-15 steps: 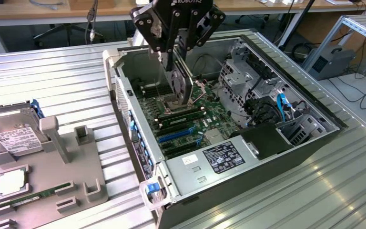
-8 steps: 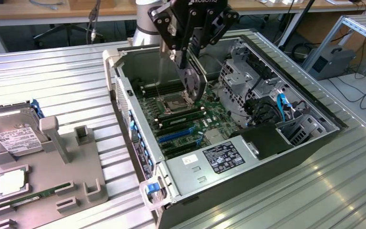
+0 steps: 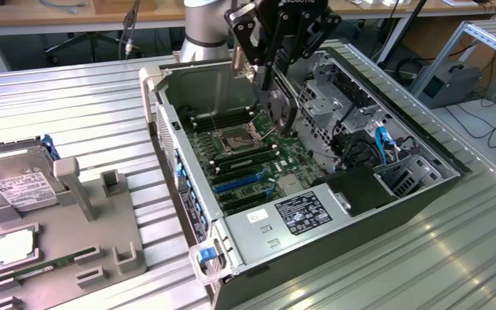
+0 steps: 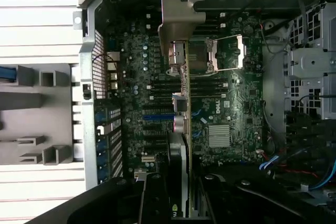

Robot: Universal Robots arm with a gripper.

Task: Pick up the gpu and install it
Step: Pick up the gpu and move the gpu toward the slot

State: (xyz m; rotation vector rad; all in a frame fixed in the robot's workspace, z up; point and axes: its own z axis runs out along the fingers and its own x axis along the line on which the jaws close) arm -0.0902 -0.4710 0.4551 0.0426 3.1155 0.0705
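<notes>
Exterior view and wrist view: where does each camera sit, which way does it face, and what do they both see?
Exterior view: off the arm, raised, angled down on the open computer case; shows the arm and tool gripping the gpu.
Wrist view: on the wrist, looking down past the tool and the edge-on gpu onto the motherboard.
Shared: gpu, motherboard, CPU socket, grey parts holder.

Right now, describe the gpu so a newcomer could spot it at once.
Find the open computer case on the metal table. Above its motherboard the gripper holds the gpu on edge: a thin dark card with a silver bracket, unlike the boxy hard drive outside the case.
</notes>
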